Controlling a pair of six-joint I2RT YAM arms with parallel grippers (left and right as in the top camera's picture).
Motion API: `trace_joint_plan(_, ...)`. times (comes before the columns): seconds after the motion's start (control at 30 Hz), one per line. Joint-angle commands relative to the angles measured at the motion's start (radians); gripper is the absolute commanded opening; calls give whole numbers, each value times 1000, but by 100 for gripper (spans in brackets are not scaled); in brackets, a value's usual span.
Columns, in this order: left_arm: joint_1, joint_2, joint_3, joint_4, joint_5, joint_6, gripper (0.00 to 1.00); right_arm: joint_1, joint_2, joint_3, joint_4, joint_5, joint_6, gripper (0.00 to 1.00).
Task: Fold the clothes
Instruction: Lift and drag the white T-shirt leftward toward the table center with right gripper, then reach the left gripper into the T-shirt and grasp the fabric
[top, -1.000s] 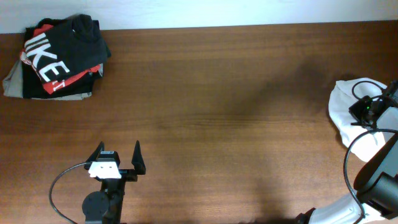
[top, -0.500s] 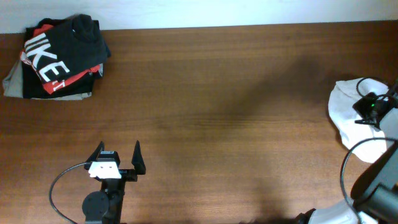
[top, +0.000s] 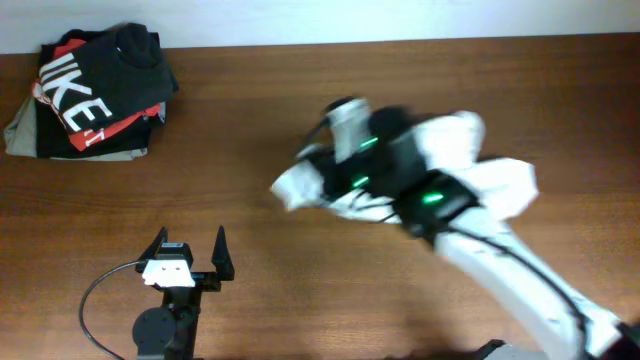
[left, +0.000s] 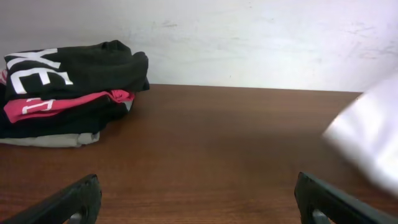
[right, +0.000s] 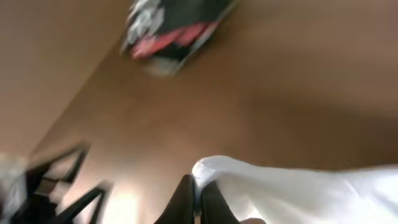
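- White T-shirt (top: 500, 180), seen from overhead, is showing as a blur over the middle of the table (top: 300, 90), tangled with my right arm (top: 520, 280). The black lettered shirt (top: 95, 85) is sitting at the far left corner.
- My left claw (top: 190, 240) is standing wide near the front edge, holding nothing, well apart from the T-shirt.
- From my left wrist, the T-shirt is poking in at the right edge, with the black lettered shirt lying far left.
- From my right wrist, my right claw (right: 198, 194) is pinching the T-shirt's edge, fingers closed tight on it.
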Motion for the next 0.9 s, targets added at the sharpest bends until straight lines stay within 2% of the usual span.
trace_joint_plan(0.0, 3, -6, -5, -3, 0, 9, 99, 225, 142, 12, 45, 16, 16, 4)
trace_joint_plan(0.03, 3, -6, -5, -3, 0, 9, 99, 273, 183, 13, 64, 82, 60, 4)
trace_joint_plan(0.07, 3, -6, -5, -3, 0, 9, 99, 267, 183, 13, 69, 100, 64, 43)
trace_joint_plan(0.13, 3, -6, -5, -3, 0, 9, 99, 189, 144, 21, 47, 100, 60, 77)
trace_joint_plan(0.17, 3, -6, -5, -3, 0, 9, 99, 117, 113, 33, 2, 100, 60, 86)
trace_joint_plan(0.2, 3, -6, -5, -3, 0, 9, 99, 38, 82, 39, -39, 100, 61, 99)
trace_joint_plan(0.4, 3, -6, -5, -3, 0, 9, 99, -442, 26, 40, -295, 132, 82, 99)
trace_joint_plan(0.5, 3, -6, -5, -3, 0, 9, 99, -686, 26, 40, -475, 338, 82, 99)
trace_joint_plan(0.67, 3, -6, -5, -3, 0, 9, 99, -933, 27, 40, -510, 405, 79, 99)
trace_joint_plan(0.8, 3, -6, -5, -3, 0, 9, 99, -1043, 39, 40, -532, 425, 79, 99)
trace_joint_plan(0.87, 3, -6, -5, -3, -2, 9, 99, -1049, 39, 40, -532, 422, 79, 99)
